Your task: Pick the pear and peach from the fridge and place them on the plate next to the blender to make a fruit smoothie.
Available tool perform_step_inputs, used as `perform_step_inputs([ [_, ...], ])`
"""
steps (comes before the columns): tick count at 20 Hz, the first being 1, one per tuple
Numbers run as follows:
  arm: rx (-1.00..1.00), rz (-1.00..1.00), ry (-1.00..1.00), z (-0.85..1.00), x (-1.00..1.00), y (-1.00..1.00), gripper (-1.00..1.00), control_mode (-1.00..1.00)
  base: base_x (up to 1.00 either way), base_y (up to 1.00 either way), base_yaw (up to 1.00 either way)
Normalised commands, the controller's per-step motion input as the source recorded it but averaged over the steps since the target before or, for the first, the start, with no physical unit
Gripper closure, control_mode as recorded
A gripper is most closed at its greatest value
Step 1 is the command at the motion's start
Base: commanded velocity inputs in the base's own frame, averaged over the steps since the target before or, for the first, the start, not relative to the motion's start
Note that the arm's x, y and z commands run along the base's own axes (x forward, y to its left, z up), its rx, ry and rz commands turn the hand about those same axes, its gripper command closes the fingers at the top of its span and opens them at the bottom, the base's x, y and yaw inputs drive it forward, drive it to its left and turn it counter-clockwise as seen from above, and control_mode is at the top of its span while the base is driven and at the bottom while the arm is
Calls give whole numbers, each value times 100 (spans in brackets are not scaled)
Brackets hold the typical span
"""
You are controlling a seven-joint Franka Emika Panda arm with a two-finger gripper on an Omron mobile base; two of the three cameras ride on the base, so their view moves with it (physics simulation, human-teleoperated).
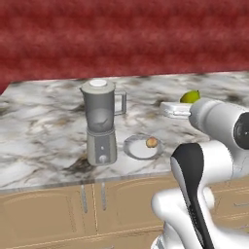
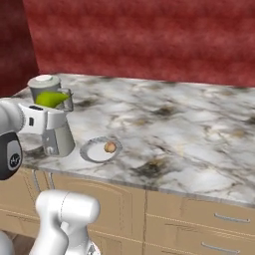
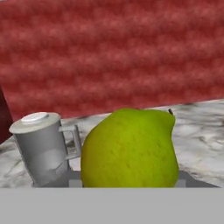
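No readable writing, brands or labels anywhere: the round mark on the arm's dark joint in the right base view is too blurred to read.

Red wall (image 1: 126,34) is running behind a marbled counter (image 1: 44,141); tan cabinet fronts (image 2: 199,214) are sitting under it. Drawer handles are showing on those fronts in the right base view; the left base view is showing two vertical door handles below the blender instead.

Blender (image 1: 100,124) is standing upright on the counter, white lid on top, jug handle pointing toward the arm's side. Its base knob is facing the left base camera; in the right base view the hand is covering most of the jug.

Plate (image 1: 142,147) is lying on the counter just beside the blender's base, apart from it. Peach (image 1: 152,142) is resting on the plate, off-centre toward the rim away from the blender.

Gripper (image 1: 187,103) is hanging above the counter, level with the blender jug, clamped on the pear (image 3: 130,149). Pear is sitting in the jaws, stem end sideways, well above the plate and not over it in the left base view. Hand view is giving the pear's full face with the fingertips hidden behind it; the left base view is giving just a green sliver past the white hand, the right base view a larger green wedge.
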Motion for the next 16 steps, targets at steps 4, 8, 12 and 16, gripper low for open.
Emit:
perform_step_inputs([
  [4, 0, 0, 3, 0, 7, 0, 100, -100, 33, 13, 0],
  [8, 12, 4, 48, 0, 5, -23, 100, -100, 0, 0, 0],
  [12, 17, 13, 69, 0, 9, -32, 100, -100, 0, 0, 0],
  [16, 4, 10, 46, -9, 10, 0, 100, -100, 0, 0, 0],
])
